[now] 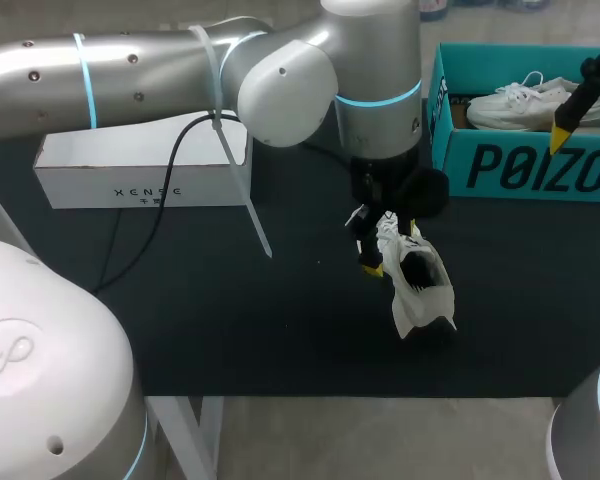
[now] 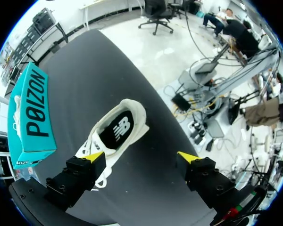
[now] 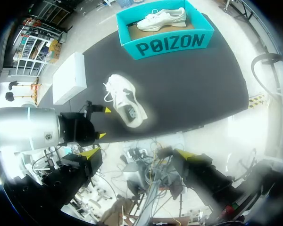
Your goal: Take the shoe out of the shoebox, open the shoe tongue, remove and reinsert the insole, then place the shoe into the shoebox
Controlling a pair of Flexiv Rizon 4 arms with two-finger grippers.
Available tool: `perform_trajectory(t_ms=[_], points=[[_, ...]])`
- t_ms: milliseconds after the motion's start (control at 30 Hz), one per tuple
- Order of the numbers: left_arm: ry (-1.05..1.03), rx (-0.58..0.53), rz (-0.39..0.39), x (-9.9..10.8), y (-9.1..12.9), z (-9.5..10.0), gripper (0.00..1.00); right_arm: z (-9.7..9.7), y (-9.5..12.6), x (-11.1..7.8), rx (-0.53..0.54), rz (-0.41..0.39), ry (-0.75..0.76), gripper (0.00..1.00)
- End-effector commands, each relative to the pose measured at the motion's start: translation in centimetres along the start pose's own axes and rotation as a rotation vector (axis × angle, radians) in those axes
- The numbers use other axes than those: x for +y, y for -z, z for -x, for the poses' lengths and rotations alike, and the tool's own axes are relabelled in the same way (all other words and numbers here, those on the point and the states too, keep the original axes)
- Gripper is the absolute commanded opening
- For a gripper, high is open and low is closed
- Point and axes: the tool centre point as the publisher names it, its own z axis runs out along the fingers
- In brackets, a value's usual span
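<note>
White shoe (image 1: 420, 285) on the black mat (image 1: 230, 310), my left gripper (image 2: 140, 157) spread wide right over its front.

The shoe is soft and rounded, with loose white laces and a dark insole showing in its oval opening, which faces up. From the head view my left wrist hides the lace end. In the left wrist view that end lies under one finger, and I cannot tell whether they touch. The other finger hangs over bare mat, apart from the shoe. The shoebox (image 1: 520, 170) is teal card, open-topped, at the mat's far right and cut off at the edge, with another white shoe (image 1: 520, 100) inside. My right gripper (image 3: 137, 154) is also spread. From the head view only one black, yellow-tipped finger of it shows, over the shoebox. A long white box (image 1: 130, 175) sits far left.
</note>
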Motion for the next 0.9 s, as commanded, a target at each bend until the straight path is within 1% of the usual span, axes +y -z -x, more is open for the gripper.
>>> perform_trajectory(t_ms=[33,100,167,200,300,333,400,567,667,867,900], points=[[0.149,-0.039,0.022,-1.3,0.0,-1.4,1.0,-0.1,0.0,0.2,-0.002,-0.003,-0.001,1.0],[0.242,-0.07,0.082,-1.8,0.0,-2.2,1.0,-0.1,0.0,0.2,-0.002,-0.003,-0.001,1.0],[0.32,-0.132,0.042,-2.2,0.4,-3.0,1.0,-0.1,0.0,0.2,-0.002,-0.003,-0.001,1.0],[0.368,-0.155,0.058,-2.4,0.6,-3.3,1.0,-0.1,0.0,0.2,-0.002,-0.003,-0.001,1.0],[0.445,-0.202,0.046,-2.8,0.8,-3.9,1.0,-0.1,0.0,0.2,-0.002,-0.003,-0.001,1.0],[0.461,-0.2,0.025,-2.9,0.9,-4.0,1.0,-0.1,0.0,0.2,-0.002,-0.003,-0.001,1.0],[0.507,-0.218,0.014,-3.0,0.9,-4.3,1.0,-0.1,0.0,0.2,-0.002,-0.003,-0.001,1.0],[0.589,-0.193,-0.034,-2.8,0.4,-4.7,1.0,-0.1,0.0,0.2,-0.002,-0.003,-0.001,1.0],[0.599,-0.182,-0.062,-2.9,0.1,-4.7,1.0,-0.1,0.0,0.2,-0.002,-0.003,-0.001,1.0],[0.586,-0.168,-0.083,-3.6,-0.5,-3.9,1.0,-0.1,0.0,0.2,-0.002,-0.003,-0.001,1.0],[0.587,-0.166,-0.081,-3.6,-0.5,-3.7,1.0,0.6,0.3,0.4,-0.005,0.01,-0.013,1.0]])
